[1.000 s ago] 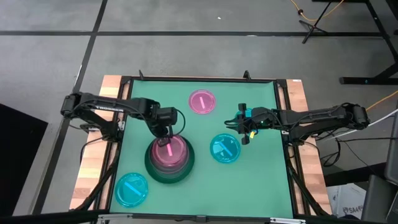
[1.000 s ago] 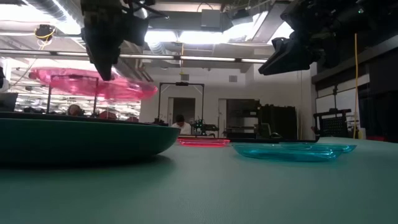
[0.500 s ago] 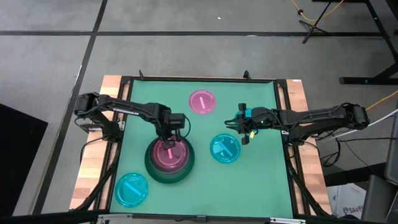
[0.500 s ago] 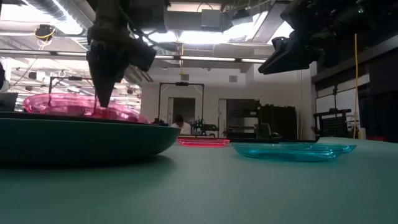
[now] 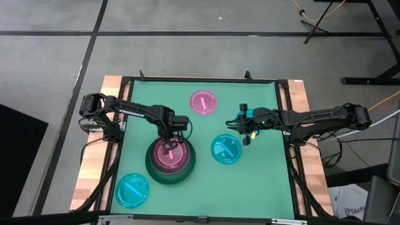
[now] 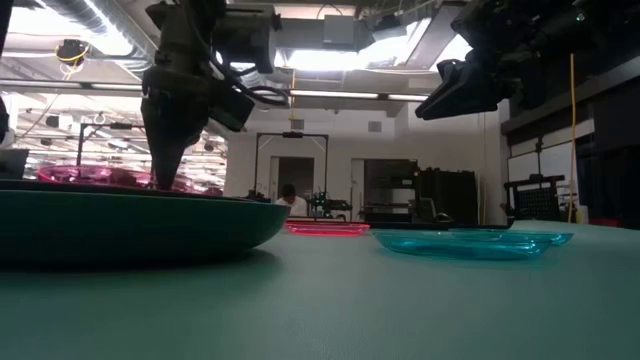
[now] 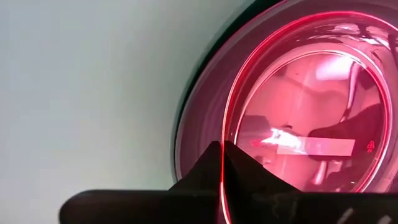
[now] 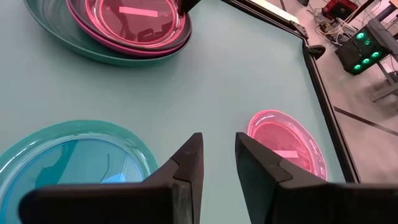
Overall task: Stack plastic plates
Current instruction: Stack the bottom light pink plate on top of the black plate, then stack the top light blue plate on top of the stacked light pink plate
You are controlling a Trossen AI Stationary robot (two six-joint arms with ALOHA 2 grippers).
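Now we see left gripper low over plate stack, jaws pinched on rim of small pink plate lying atop stack. Right gripper hovers above table, fingers apart, empty, near cyan plate. Other pink plate and second cyan plate lie apart.

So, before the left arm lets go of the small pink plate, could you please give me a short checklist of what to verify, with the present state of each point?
1. Small pink plate sits inside the stack: ok.
2. Left gripper shut on that plate's rim: ok.
3. Plate lying level in the stack: cannot tell; in the low view the green plate's rim hides most of it.
4. Right gripper apart from the stack, holding nothing: ok.
5. Loose plates left: far pink plate, cyan plate, near cyan plate: ok.
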